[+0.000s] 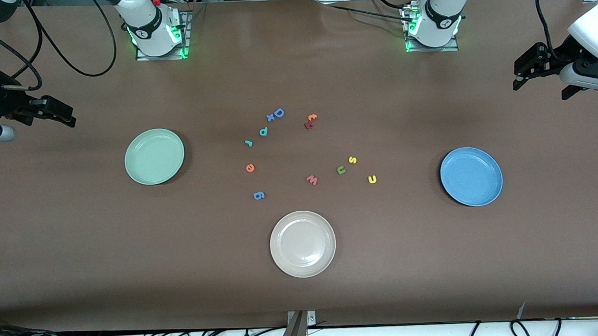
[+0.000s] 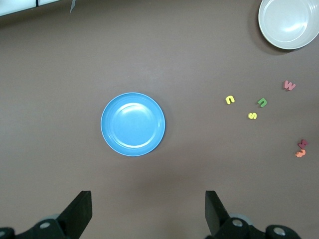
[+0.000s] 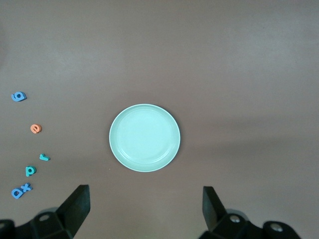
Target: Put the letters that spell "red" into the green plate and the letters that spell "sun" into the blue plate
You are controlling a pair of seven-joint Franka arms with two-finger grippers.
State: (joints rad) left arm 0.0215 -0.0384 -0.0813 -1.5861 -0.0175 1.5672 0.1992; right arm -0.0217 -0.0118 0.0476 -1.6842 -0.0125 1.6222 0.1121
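Note:
The green plate point(image 1: 154, 156) point(image 3: 144, 137) lies toward the right arm's end of the table, the blue plate point(image 1: 471, 176) point(image 2: 133, 124) toward the left arm's end. Between them lie the teal r point(image 1: 248, 143), orange e point(image 1: 250, 167) and teal-blue d point(image 1: 263, 132), then the yellow s point(image 1: 352, 159), green u point(image 1: 341, 170) and yellow n point(image 1: 372, 179). My right gripper point(image 1: 66, 114) point(image 3: 145, 211) hovers open and empty off the green plate's outer side. My left gripper point(image 1: 522, 74) point(image 2: 148, 214) hovers open and empty out past the blue plate.
A cream-white plate point(image 1: 303, 243) sits nearer the front camera than the letters. Other letters lie among them: a blue g point(image 1: 259, 195), a blue capital D point(image 1: 278, 113) with a small x, an orange t point(image 1: 312, 117) and a pink w point(image 1: 312, 179).

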